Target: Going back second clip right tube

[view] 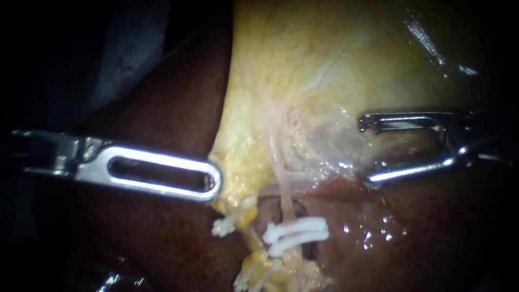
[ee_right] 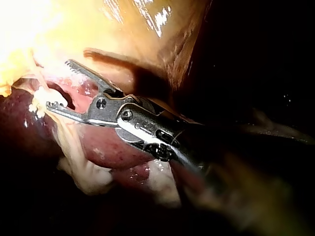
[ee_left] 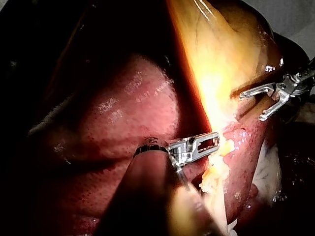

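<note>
Swinging wide on its way back, the right tool (view: 365, 152), jaws spread and empty, could hook the thin tube (view: 282, 186) or knock its white clips (view: 296, 231) loose.

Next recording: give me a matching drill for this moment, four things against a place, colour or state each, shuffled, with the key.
Things:
1. left instrument
2. right instrument
3. clips
4. liver

Descriptions:
A. jaws open, nothing between them gripped
B. white, set across a pale tube
C. dark red with a wet shine
D. tip at the edge of the yellow tissue

Pairs: 1-D, 2-A, 3-B, 4-C
</note>
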`<action>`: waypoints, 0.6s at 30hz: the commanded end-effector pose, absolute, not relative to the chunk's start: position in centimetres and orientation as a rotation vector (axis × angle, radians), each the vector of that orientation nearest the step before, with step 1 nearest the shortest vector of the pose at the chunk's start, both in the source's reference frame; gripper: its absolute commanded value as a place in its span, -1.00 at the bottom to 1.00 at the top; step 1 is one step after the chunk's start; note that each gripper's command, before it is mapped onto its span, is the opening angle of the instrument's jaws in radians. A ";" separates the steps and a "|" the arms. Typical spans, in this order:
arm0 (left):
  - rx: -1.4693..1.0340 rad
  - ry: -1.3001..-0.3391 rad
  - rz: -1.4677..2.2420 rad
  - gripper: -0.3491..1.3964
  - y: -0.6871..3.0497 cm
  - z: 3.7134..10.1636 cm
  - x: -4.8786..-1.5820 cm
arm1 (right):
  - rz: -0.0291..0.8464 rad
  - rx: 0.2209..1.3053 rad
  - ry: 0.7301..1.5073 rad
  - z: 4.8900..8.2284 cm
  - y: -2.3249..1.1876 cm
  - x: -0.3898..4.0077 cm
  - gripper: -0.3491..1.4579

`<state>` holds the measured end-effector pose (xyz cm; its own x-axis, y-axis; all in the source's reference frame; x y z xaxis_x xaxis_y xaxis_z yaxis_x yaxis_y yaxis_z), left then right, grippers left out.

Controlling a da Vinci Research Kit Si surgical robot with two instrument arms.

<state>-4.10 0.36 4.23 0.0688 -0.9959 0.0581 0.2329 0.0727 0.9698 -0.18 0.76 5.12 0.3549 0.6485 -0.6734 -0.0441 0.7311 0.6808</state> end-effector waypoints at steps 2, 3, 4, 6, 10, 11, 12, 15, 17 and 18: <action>1.012 -1.021 -1.219 -1.00 0.37 4.29 -4.12 | 0.487 0.628 1.131 5.12 0.75 -0.17 0.05; 1.009 -1.022 -1.219 -1.00 0.37 4.33 -4.13 | 0.487 0.628 1.131 5.12 0.74 -0.17 0.05; 1.007 -1.022 -1.219 -1.00 0.38 4.39 -4.14 | 0.487 0.628 1.131 5.13 0.74 -0.17 0.05; 1.003 -1.023 -1.219 -1.00 0.38 4.44 -4.16 | 0.487 0.628 1.131 5.13 0.74 -0.16 0.05; 0.998 -1.023 -1.214 -1.00 0.36 4.60 -4.26 | 0.487 0.626 1.131 5.14 0.72 -0.15 0.05; 0.997 -1.023 -1.212 -1.00 0.36 4.64 -4.30 | 0.487 0.626 1.131 5.14 0.72 -0.15 0.05; 0.997 -1.023 -1.211 -1.00 0.35 4.67 -4.33 | 0.485 0.628 1.131 5.14 0.72 -0.15 0.05; 1.000 -1.021 -1.202 -1.00 0.32 4.75 -4.44 | 0.485 0.628 1.131 5.14 0.71 -0.14 0.05; 1.000 -1.020 -1.198 -1.00 0.29 4.79 -4.50 | 0.485 0.627 1.131 5.14 0.71 -0.14 0.05; 1.002 -1.019 -1.194 -1.00 0.27 4.83 -4.54 | 0.486 0.627 1.131 5.14 0.71 -0.14 0.05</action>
